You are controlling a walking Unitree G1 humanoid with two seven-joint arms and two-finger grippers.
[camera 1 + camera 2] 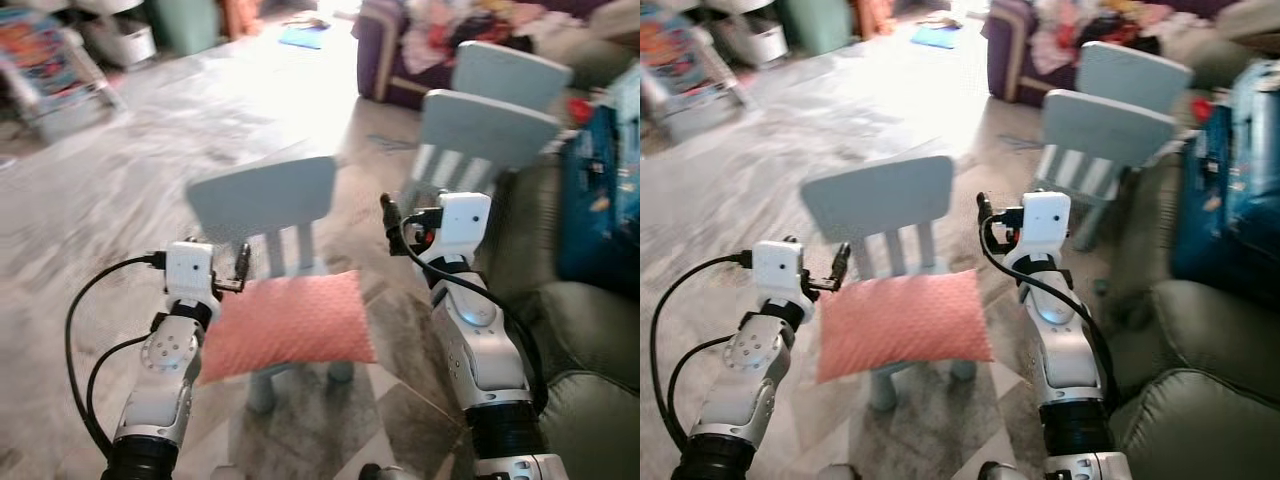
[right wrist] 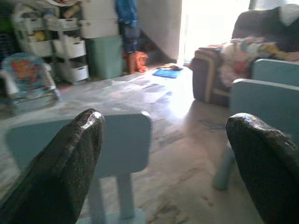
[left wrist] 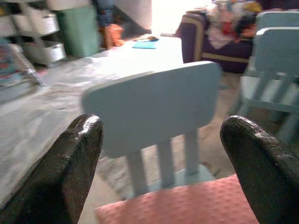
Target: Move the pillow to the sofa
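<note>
A salmon-pink pillow (image 1: 285, 325) lies flat on the seat of a small light-blue chair (image 1: 265, 200) right before me. My left gripper (image 1: 241, 262) hovers just above the pillow's left edge, fingers open and holding nothing; the left wrist view has the pillow (image 3: 187, 205) low between its spread fingers (image 3: 84, 140). My right gripper (image 1: 388, 212) is held higher, to the right of the chair's backrest, also open and empty. A grey-green sofa (image 1: 590, 340) stands close on my right.
Two more light-blue chairs (image 1: 485, 130) stand behind the right arm, near the sofa. A blue box (image 1: 600, 190) rests on the grey-green sofa. A purple sofa (image 1: 390, 55) piled with clothes sits at the back. Shelves and bins (image 1: 120, 40) line the far left. Open floor (image 1: 110, 190) lies to the left.
</note>
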